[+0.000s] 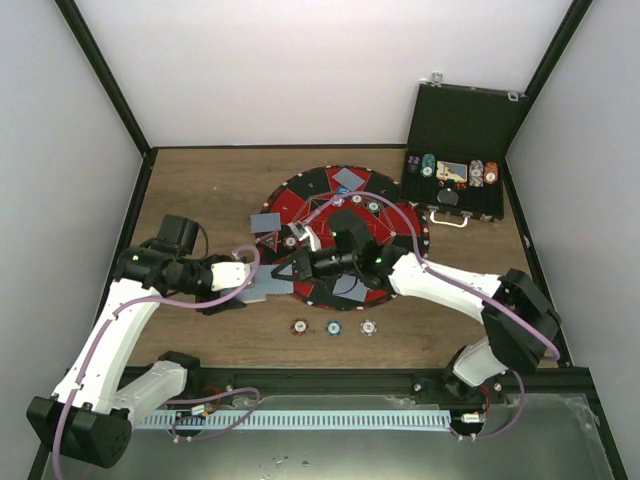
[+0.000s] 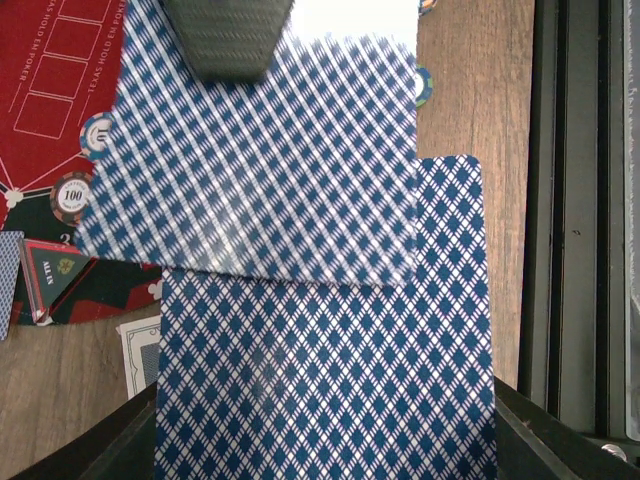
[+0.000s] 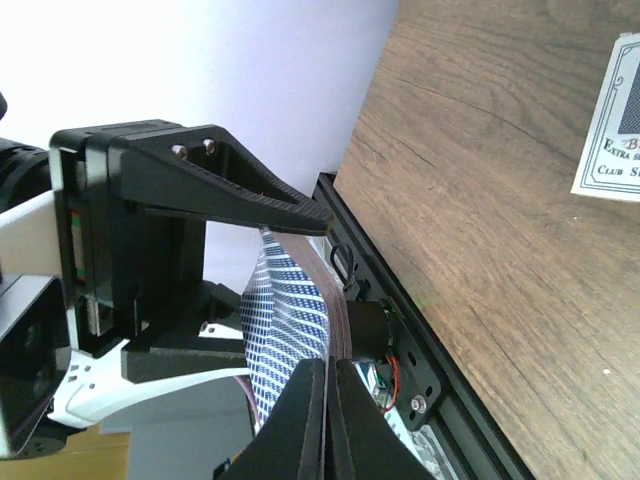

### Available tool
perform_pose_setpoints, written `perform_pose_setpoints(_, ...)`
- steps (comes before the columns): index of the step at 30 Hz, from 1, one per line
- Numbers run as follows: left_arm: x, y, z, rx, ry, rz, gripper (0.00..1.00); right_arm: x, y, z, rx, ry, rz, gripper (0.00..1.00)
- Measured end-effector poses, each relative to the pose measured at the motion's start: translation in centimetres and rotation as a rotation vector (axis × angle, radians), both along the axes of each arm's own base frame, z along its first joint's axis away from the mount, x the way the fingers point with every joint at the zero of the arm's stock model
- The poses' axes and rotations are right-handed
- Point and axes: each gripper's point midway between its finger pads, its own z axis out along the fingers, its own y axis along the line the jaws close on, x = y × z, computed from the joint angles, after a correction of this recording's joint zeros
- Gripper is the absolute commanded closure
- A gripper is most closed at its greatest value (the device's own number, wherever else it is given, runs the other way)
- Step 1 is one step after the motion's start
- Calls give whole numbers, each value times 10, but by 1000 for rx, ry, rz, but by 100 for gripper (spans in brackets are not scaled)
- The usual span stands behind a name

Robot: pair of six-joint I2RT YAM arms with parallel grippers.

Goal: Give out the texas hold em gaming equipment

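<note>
The deck of small playing cards with blue-checked backs (image 2: 330,380) is in the left claw (image 1: 243,286), which grasps it by its two sides above the near-left rim of the round red-and-black mat (image 1: 300,195), so that its top is free. The top card (image 2: 260,160) lies shifted partly off the deck. The right claw (image 3: 322,400) looks clenched on its far edge, I judge in order to draw it off for dealing. Three striped poker chips (image 1: 333,327) lie in a row on the brown wooden desk (image 1: 200,190), near the mat.

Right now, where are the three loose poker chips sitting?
In the top view, the three poker chips lie in a row on the wooden table, just off the round mat's near edge, about midway between left and right.
</note>
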Motion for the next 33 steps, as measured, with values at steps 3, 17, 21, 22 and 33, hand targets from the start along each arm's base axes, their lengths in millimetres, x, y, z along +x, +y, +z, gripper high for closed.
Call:
perform_pose_setpoints(3,0,0,0,-3,-1,-1,96,4,-6,5,1,-4,-21,99)
perform_pose_setpoints(17,-1,-2,3,-16,-7,-11,96,114,-69,-7,-42,-3,-225,99)
perform_pose_setpoints(21,-1,-3,3,-19,-5,-13,96,179,-47,-32,-72,8,-223,99)
perform_pose_setpoints(22,0,-3,3,-19,-4,-12,96,194,-39,-40,-77,6,-221,99)
perform_pose_setpoints(33,0,-3,2,-18,2,-12,96,305,23,-143,-116,63,-231,89)
